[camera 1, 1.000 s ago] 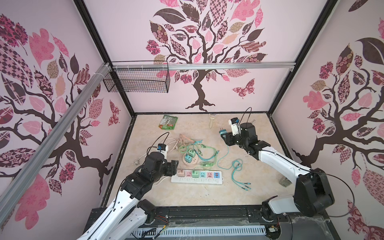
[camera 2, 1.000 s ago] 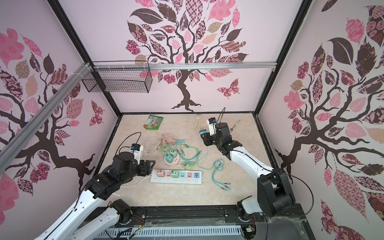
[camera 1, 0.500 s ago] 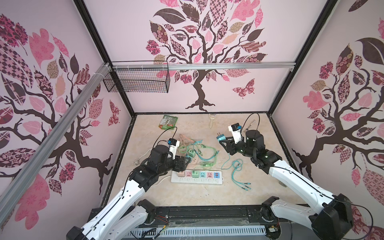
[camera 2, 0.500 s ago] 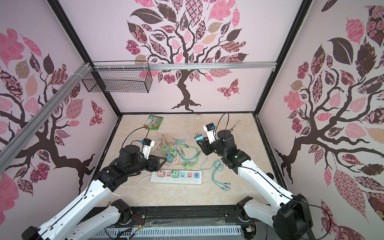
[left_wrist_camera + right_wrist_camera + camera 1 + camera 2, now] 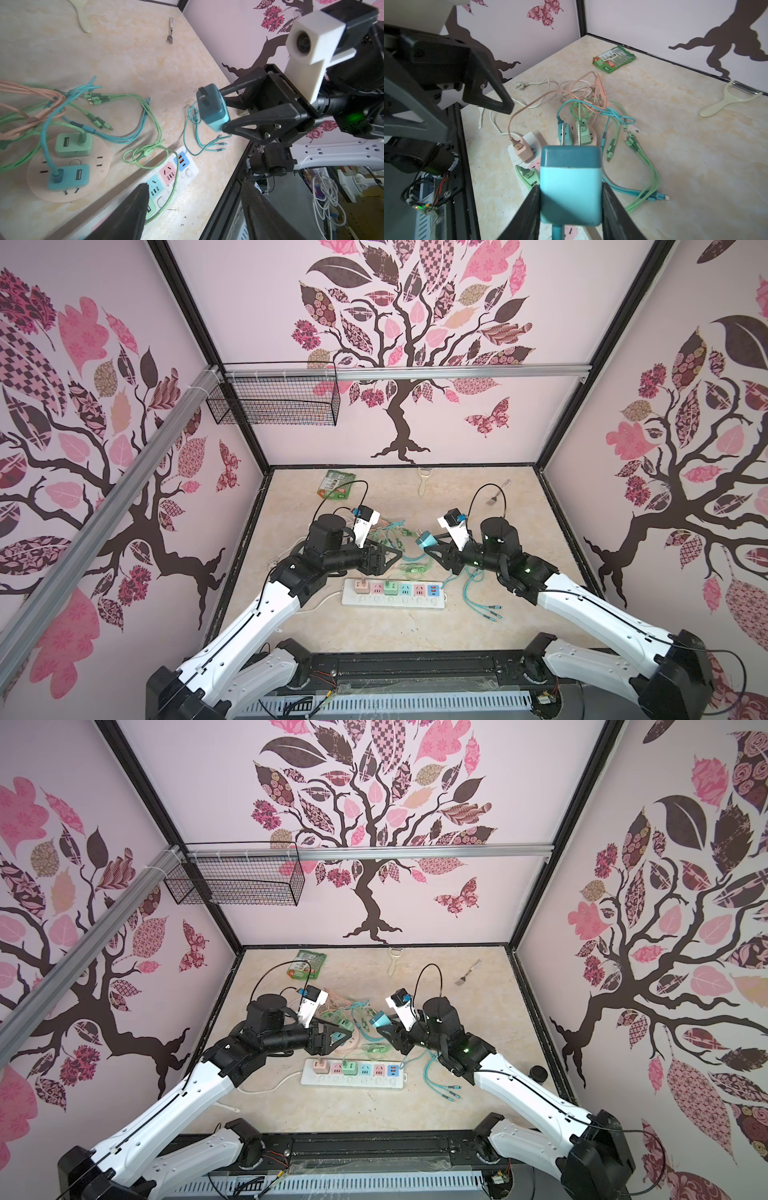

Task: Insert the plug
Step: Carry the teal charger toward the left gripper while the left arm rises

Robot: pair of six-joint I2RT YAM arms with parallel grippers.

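Note:
A two-tone blue plug (image 5: 424, 540) (image 5: 380, 1020) hangs in the air over the cable tangle. My right gripper (image 5: 430, 545) (image 5: 571, 187) is shut on its sides, and its prongs (image 5: 204, 97) point towards the left arm. My left gripper (image 5: 395, 558) (image 5: 195, 187) is open and holds nothing. It faces the plug from a short gap away. Below both lies the white power strip (image 5: 436, 601) (image 5: 353, 1082) (image 5: 187, 172) with coloured sockets. A pink adapter (image 5: 523, 150) and a green one (image 5: 529, 175) sit in it.
A round wooden socket disc (image 5: 68, 193) carries a green and a blue adapter. Green, blue and pink cables (image 5: 392, 531) sprawl behind the strip. A green packet (image 5: 337, 485), a peeler (image 5: 423, 483) and a fork (image 5: 496, 494) lie at the back. A wire basket (image 5: 274, 400) hangs on the wall.
My right gripper has carried the plug from the back right down towards the middle. My left gripper has left the strip's left end and swung up to face the plug.

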